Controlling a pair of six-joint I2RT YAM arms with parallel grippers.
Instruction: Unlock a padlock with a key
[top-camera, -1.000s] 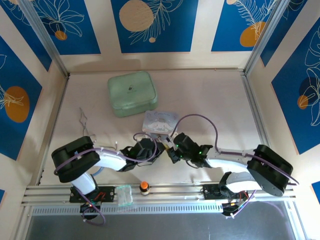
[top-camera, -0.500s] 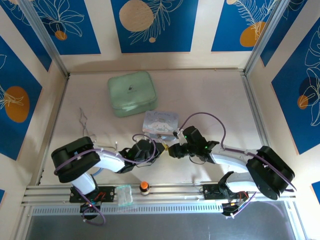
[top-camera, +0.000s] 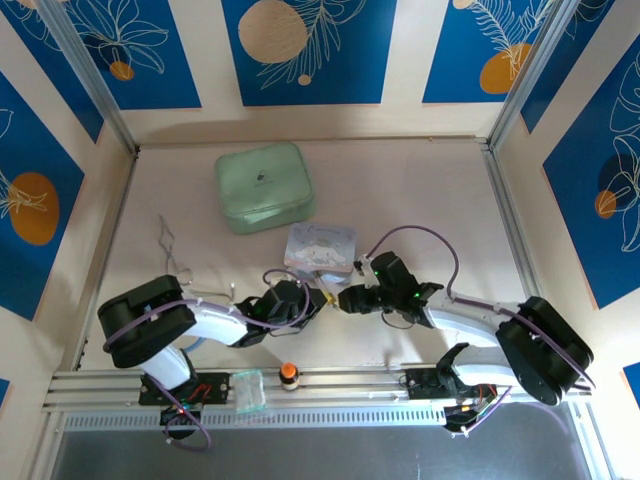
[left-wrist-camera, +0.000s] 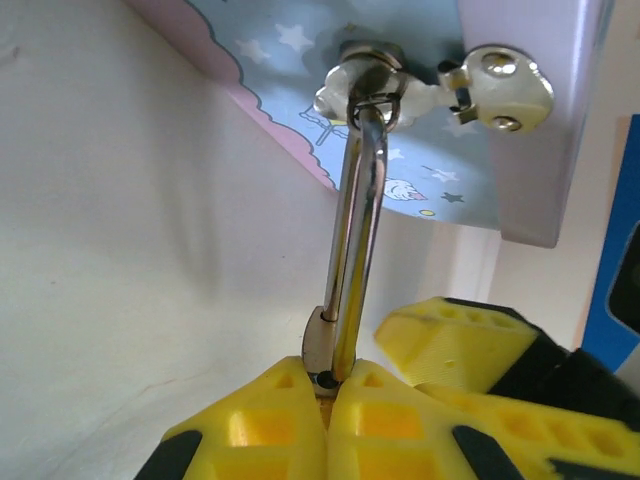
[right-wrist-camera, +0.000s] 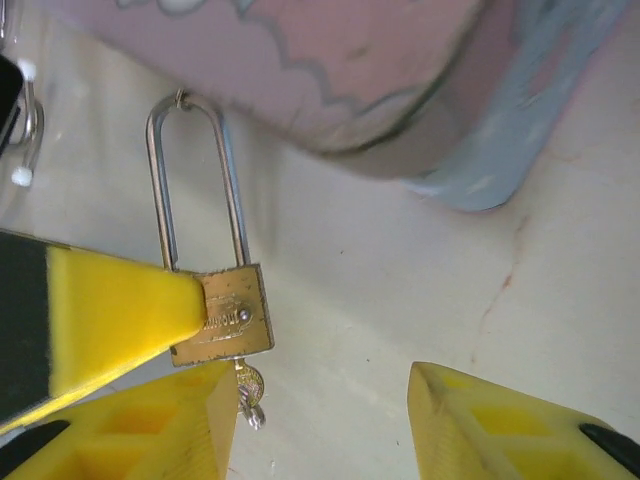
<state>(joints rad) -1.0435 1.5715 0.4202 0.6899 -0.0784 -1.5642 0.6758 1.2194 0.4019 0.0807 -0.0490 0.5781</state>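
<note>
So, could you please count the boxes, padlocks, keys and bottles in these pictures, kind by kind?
Boxes: 2, the green box and the pastel tin
padlock: 1
key: 1
bottle: 1
Total: 5

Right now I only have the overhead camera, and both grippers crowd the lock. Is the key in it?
Observer: Yes. The right wrist camera shows the key sticking out of the bottom of the padlock.
Operator: Is my right gripper clamping it?
Observer: No. The right gripper has its jaws apart, and the key sits beside one finger, not pinched.
Operator: And the left?
Observer: The left gripper is shut on the padlock body; the shackle runs up through a ring on the tin.
</note>
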